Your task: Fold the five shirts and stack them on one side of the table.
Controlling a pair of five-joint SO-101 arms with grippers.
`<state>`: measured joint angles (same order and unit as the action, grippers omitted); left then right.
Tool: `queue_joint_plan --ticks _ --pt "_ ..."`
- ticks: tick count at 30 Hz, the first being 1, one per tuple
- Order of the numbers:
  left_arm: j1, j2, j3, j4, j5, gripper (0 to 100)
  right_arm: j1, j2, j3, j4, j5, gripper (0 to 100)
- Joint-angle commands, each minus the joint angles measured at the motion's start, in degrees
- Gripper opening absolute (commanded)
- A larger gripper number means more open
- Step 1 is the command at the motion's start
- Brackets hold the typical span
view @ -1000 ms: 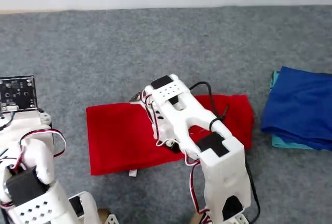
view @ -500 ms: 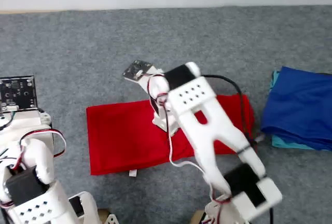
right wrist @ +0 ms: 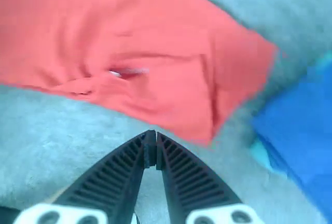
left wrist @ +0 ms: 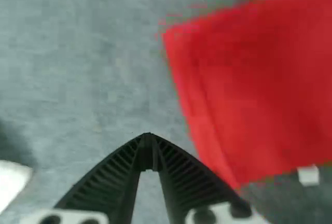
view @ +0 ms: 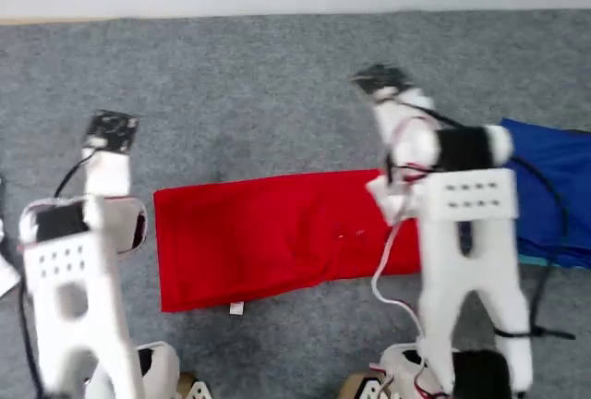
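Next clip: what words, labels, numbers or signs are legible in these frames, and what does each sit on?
No text can be read in any view.
White tag at the edge of the red shirt nearest the arms' bases: any print on it is too small and blurred to read.
Blue shirt on the pile at the side: no print seen on it.
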<state>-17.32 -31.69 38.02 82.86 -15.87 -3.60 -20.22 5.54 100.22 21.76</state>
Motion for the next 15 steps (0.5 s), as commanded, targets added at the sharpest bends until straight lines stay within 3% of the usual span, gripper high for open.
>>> queue_joint_plan --ticks 1,7,15 --pt "1.2 9.7 -8.1 4.2 -0.5 1 9.1 -3.2 1.4 2.2 0.1 0.9" --pt "1.1 22.2 -15.4 8.8 -0.8 10 20.8 -3.7 6.7 2.2 0.4 0.9" --pt "1.1 33.2 -16.9 7.3 -0.9 17 33.2 -3.8 7.5 2.2 9.5 0.9"
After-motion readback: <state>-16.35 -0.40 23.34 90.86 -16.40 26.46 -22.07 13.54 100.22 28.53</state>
